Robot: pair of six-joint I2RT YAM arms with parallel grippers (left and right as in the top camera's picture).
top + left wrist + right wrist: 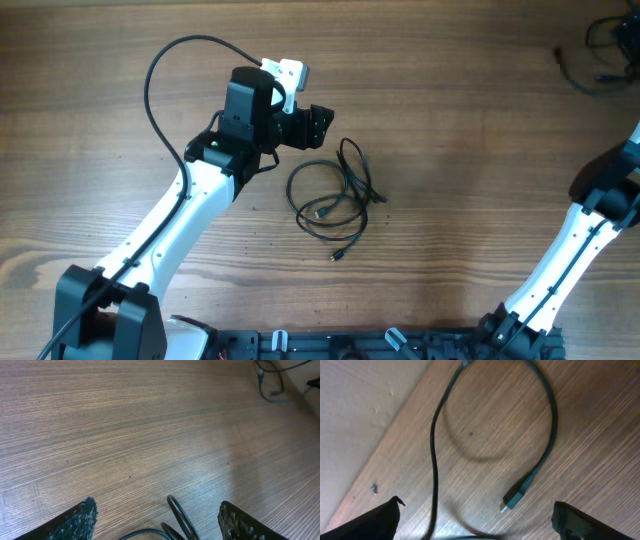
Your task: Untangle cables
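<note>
A tangle of thin black cables [335,195] lies in loose loops at the table's middle, with a small plug end [338,256] toward the front. My left gripper [318,125] is open just behind the tangle. In the left wrist view its jaws [159,512] are open and empty, and cable loops [179,516] rise between the fingertips. Another black cable [603,50] lies at the far right corner. My right gripper [479,510] is open and empty over a looped cable [547,435] with a plug [515,497]. The right gripper itself is at the right edge of the overhead view.
The right arm [590,220] runs off the overhead's right edge. In the right wrist view the table's edge [395,425] runs diagonally at the left. The far-corner cable also shows in the left wrist view [270,387]. A black rail [380,345] lines the front edge.
</note>
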